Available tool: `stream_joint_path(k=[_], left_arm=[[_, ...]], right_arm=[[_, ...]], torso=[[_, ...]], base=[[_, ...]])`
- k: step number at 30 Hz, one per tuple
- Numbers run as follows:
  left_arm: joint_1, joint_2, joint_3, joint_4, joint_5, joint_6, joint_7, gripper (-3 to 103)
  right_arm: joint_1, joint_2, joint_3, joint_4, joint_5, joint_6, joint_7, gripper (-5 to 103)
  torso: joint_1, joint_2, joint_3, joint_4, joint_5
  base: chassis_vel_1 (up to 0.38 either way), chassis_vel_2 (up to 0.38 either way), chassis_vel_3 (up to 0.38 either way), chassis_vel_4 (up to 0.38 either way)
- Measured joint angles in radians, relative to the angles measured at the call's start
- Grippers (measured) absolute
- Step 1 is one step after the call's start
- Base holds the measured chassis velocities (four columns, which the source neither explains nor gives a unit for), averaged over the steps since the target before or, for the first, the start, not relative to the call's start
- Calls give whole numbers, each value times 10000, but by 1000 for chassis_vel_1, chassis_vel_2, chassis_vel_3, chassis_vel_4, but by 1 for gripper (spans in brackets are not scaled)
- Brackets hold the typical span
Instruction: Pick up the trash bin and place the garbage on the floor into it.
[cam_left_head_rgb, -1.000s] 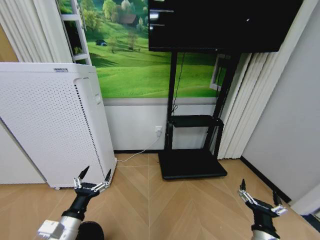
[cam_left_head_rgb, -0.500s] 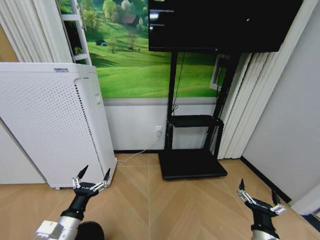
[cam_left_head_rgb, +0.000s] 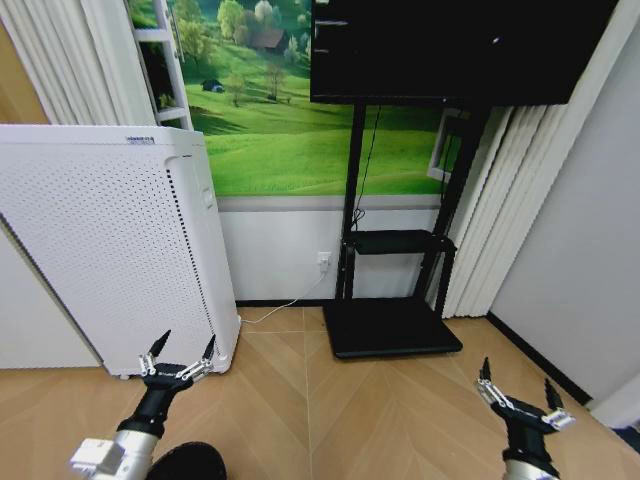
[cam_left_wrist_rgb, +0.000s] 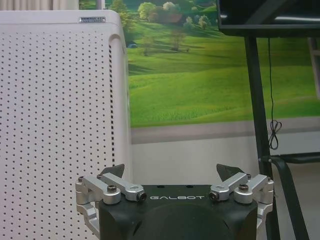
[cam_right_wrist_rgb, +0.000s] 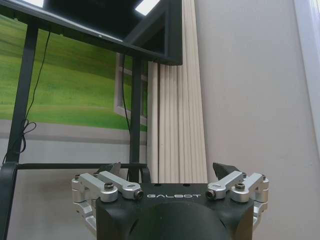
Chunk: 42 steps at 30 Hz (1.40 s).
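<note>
Both grippers hang empty, fingers spread wide: left gripper (cam_left_head_rgb: 180, 350) lower left, right gripper (cam_left_head_rgb: 515, 383) lower right. The trash bin (cam_left_head_rgb: 188, 464), probably that dark rim at bottom left, wants a slow, centred approach.

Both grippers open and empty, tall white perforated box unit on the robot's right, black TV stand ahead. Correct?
Not quite: the tall white perforated box unit stands on the robot's left, as the head view shows. The rest holds: left gripper and right gripper are open and empty, and the black TV stand is ahead.
</note>
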Motion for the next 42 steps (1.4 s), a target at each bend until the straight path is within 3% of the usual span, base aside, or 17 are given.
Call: stream_joint_path(k=[5, 11, 12, 16, 22, 32, 42], left_arm=[[-88, 92, -307, -167, -627, -77, -322, 100], [-54, 12, -484, -108, -416, 151, -447, 100], [-2, -12, -437, -109, -369, 150, -448, 100], [160, -30, -216, 15, 52, 22, -223, 100], [251, -86, 574, 776, 1059, 46, -185, 100], [250, -318, 1212, 1366, 1270, 337, -923, 100], [425, -572, 1559, 1618, 1627, 462, -934, 100]], right_arm=[[-99, -62, -81, 239, 2, 186, -295, 100], [-204, -79, -169, 274, -152, 439, -793, 100], [-352, -128, -230, 189, -217, 596, -1512, 100], [-499, -552, -600, 68, -275, 738, -2367, 100], [-418, -1338, -1378, 46, 176, -136, -2443, 100], [-540, -1807, -1459, -24, 743, -835, -2093, 100], [-738, -2082, -1456, -89, 984, -1539, -2641, 100]], torso=[[0, -1, -2, 1, 0], [-1, -3, -3, 2, -2], [-1, -4, -3, 1, -2], [-1, -5, -3, 0, 1], [-2, -6, -4, 3, -2], [-1, -6, -5, 0, 0], [-1, -7, -5, 2, 0]], base=[[0, 0, 0, 0], [0, 0, 0, 0], [0, 0, 0, 0], [0, 0, 0, 0], [0, 0, 0, 0], [0, 0, 0, 0], [0, 0, 0, 0]])
